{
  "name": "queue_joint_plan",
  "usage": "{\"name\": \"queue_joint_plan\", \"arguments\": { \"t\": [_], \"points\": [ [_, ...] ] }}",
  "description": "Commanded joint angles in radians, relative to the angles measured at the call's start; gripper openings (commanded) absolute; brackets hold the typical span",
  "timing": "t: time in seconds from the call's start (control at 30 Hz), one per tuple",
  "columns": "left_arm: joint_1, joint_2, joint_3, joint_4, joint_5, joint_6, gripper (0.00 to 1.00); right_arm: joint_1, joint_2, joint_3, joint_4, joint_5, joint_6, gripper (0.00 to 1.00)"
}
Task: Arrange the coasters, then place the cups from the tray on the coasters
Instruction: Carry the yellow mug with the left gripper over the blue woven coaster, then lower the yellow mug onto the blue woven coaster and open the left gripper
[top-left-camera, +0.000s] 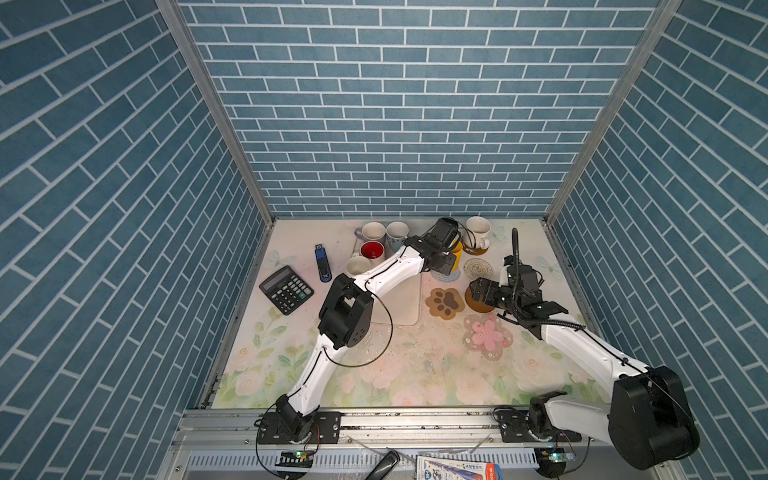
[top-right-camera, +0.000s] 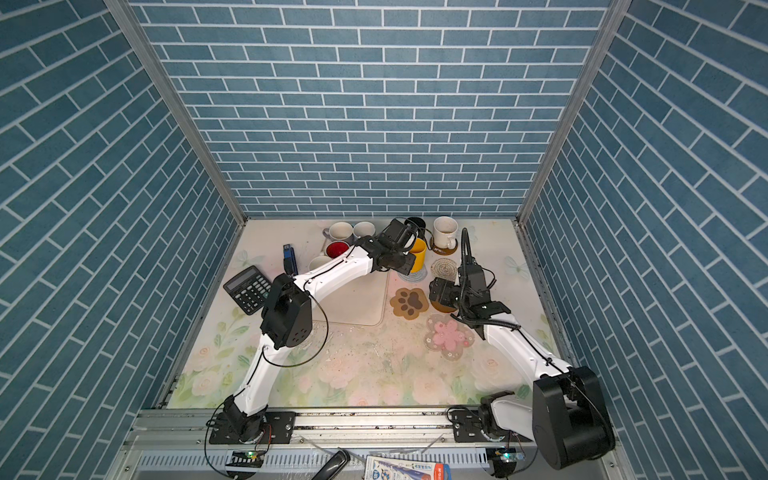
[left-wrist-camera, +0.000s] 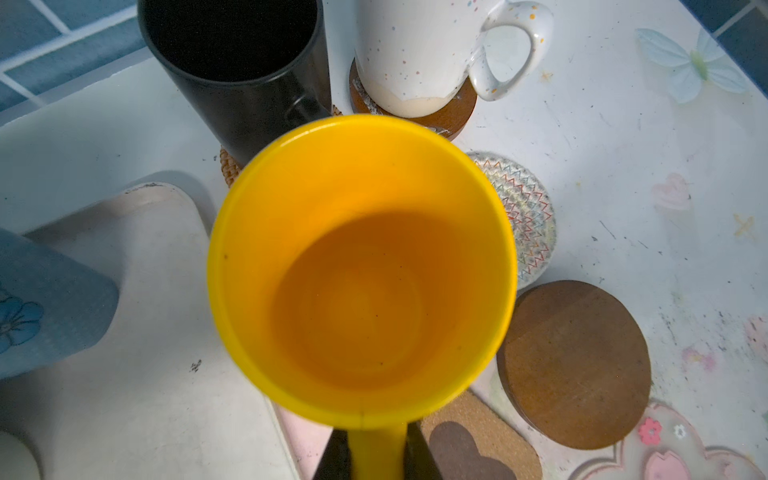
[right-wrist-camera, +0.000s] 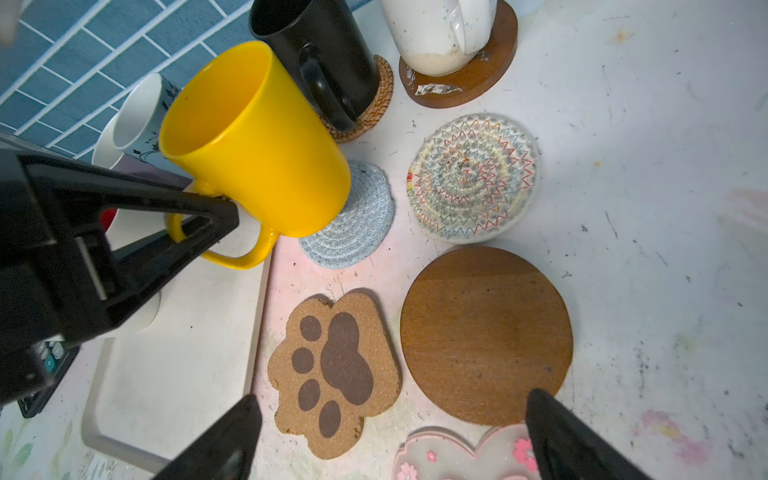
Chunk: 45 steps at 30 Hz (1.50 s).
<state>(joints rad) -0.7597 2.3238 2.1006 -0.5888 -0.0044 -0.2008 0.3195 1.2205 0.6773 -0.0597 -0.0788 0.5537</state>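
Right wrist: left gripper (right-wrist-camera: 220, 216) pinches yellow cup (right-wrist-camera: 266, 141) by handle

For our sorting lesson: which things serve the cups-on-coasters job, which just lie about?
Job: tray; yellow mug in left gripper; black mug; speckled white mug; red-inside mug; light blue mug; white mug; grey mug; coasters: blue knit, whitish woven, paw, brown disc, flower.
Idle: calculator; blue stapler.

The left gripper (top-left-camera: 449, 262) meets the yellow mug (top-left-camera: 457, 252) above the pale blue coaster (top-left-camera: 446, 276), near the tabletop's far edge. Four mugs (top-left-camera: 372, 249) stand at the far end of the tray (top-left-camera: 401, 301). The right gripper (top-left-camera: 477, 291) hovers over a brown disc (top-left-camera: 478, 306), beside the paw coaster (top-left-camera: 445, 302).
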Motion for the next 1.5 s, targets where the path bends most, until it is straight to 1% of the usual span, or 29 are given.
{"name": "queue_joint_plan", "arguments": {
  "t": [0.0,0.4,0.6,0.7,0.77,0.9,0.97,1.1,1.2,1.3,1.4,1.47],
  "points": [
    [-0.003,0.021,0.051,0.066,-0.002,0.012,0.0,-0.002,0.009,-0.023,0.02,0.002,0.028,0.99],
    [-0.003,0.063,0.055,0.075,-0.02,0.011,0.0,-0.002,0.011,-0.025,0.027,-0.003,0.026,0.99],
    [-0.003,0.048,-0.001,0.106,-0.013,0.0,0.0,-0.002,-0.001,-0.03,0.029,-0.004,0.023,0.99],
    [-0.003,0.029,-0.045,0.13,-0.011,0.001,0.13,-0.002,-0.01,-0.034,0.038,-0.004,0.011,0.99],
    [-0.004,0.016,-0.07,0.142,-0.011,0.003,0.22,-0.002,-0.021,-0.038,0.043,-0.037,0.002,0.99],
    [-0.003,-0.014,-0.113,0.161,-0.015,0.003,0.35,-0.002,-0.046,-0.046,0.047,-0.045,-0.011,0.99],
    [-0.003,-0.032,-0.135,0.17,-0.024,0.001,0.46,-0.002,-0.06,-0.047,0.046,-0.051,-0.024,0.99],
    [-0.005,-0.081,-0.181,0.19,-0.042,0.0,0.62,-0.002,-0.084,-0.032,0.008,-0.062,-0.051,0.99],
    [-0.004,-0.136,-0.223,0.209,-0.06,-0.002,0.73,-0.002,-0.094,-0.003,-0.048,-0.06,-0.072,0.99],
    [-0.005,-0.205,-0.264,0.222,-0.08,-0.003,0.81,-0.002,-0.098,0.029,-0.096,-0.073,-0.08,0.99],
    [-0.005,-0.286,-0.329,0.239,-0.104,-0.006,0.92,0.001,-0.093,0.076,-0.161,-0.09,-0.092,0.99],
    [-0.004,-0.349,-0.384,0.255,-0.131,-0.018,0.97,0.004,-0.093,0.104,-0.204,-0.099,-0.101,0.98]
  ]
}}
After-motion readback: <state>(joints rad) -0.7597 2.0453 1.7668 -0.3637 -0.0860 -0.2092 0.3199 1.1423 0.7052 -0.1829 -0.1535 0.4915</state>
